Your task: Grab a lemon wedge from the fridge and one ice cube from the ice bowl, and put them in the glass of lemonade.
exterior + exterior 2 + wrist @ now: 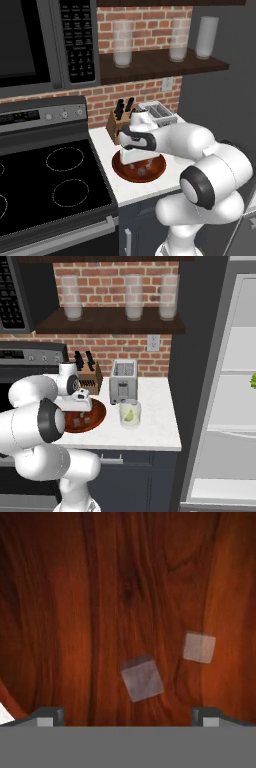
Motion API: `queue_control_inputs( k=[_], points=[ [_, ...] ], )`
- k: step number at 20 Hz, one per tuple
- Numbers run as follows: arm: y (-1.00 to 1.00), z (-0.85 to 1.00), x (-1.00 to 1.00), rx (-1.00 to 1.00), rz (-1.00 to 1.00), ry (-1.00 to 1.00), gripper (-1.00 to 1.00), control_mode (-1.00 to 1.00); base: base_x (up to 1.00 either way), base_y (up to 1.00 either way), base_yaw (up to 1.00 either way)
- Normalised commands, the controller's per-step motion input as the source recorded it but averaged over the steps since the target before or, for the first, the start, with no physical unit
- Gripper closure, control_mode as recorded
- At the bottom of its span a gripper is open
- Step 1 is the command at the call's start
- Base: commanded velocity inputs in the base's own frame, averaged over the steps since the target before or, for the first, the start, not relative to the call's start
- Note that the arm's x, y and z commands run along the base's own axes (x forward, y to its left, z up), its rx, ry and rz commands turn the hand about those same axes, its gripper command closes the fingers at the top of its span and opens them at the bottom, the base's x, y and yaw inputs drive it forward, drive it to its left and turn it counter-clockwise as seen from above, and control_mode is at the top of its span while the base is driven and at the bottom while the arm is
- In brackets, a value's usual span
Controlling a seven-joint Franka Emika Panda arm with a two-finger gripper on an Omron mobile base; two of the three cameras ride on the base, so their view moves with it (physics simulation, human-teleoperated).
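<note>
Gripper (128, 717) low over bowl (75, 612), jaws wide, empty. Risk: cube (142, 680) off-centre, skids away on closing; second cube (199, 647) near.

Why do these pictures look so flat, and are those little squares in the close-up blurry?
Hand view: the two ice cubes are pale and soft-edged on the ice bowl, whose wood grain is smeared; the nearer cube casts a faint shadow. Left base view: even light, no glare on the arm. Right base view: the shelf glasses look hazy.
</note>
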Motion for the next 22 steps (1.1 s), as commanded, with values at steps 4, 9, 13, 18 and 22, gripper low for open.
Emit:
queue_control_inputs(
  k=[4,9,13,18,22],
  points=[
    [0.17,-0.26,0.0,0.0,0.0,-0.03,-1.0,-1.0,0.0,0.0,0.0],
    [0.0,-0.08,0.0,0.0,0.0,0.01,-1.0,-1.0,0.0,0.0,0.0],
    [0.0,-0.16,0.0,0.0,0.0,0.01,-1.0,-1.0,0.0,0.0,0.0],
    [0.0,-0.33,0.0,0.0,0.0,0.02,-1.0,-1.0,0.0,0.0,0.0],
    [0.0,-0.12,0.0,0.0,0.0,0.0,-1.0,-1.0,0.0,0.0,0.0]
  ],
)
